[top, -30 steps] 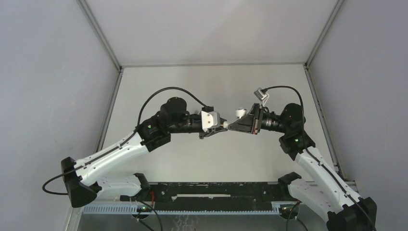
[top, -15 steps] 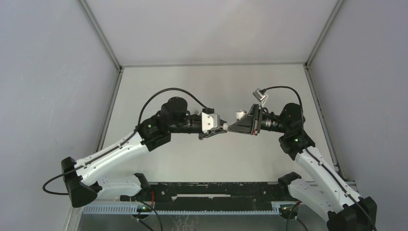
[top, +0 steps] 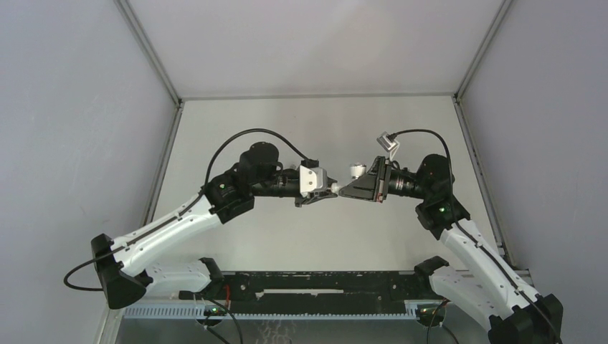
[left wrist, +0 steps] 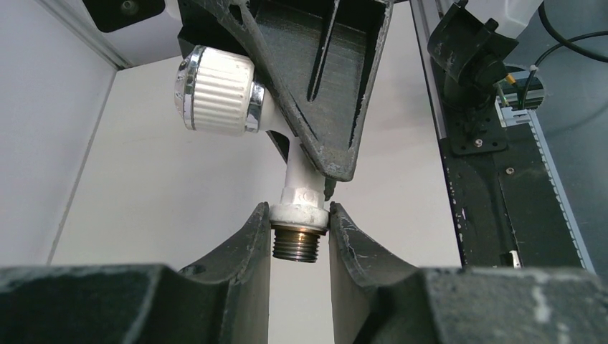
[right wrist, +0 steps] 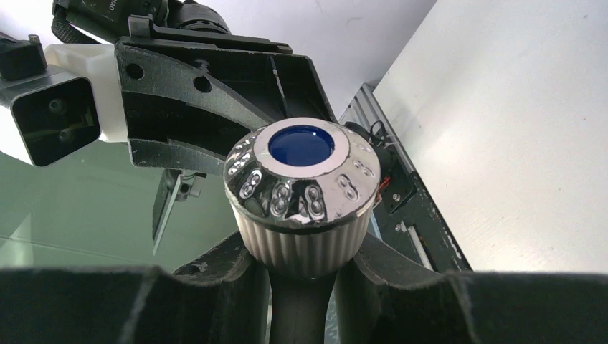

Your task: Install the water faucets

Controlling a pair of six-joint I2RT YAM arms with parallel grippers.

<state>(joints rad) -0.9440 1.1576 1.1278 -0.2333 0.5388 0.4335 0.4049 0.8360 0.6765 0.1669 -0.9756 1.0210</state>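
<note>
Together, left end effector (left wrist: pixel 300 228) and right end effector (right wrist: pixel 302 259) grip one white faucet (left wrist: pixel 216 89).

Behind the left gripper (top: pixel 331 191) and right gripper (top: pixel 344 191): black joints (top: pixel 247 172) with green lights (top: pixel 224 188), then white links (top: pixel 165 231) and looping black cables (top: pixel 254 130). Their fingers (left wrist: pixel 233 251) are rough black plastic.

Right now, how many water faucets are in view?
1. The white plastic tap with a ribbed chrome-capped knob is held at both ends: left fingers pinch its collar by the threaded metal end, right fingers grip below the knob. Another could be hidden.
</note>
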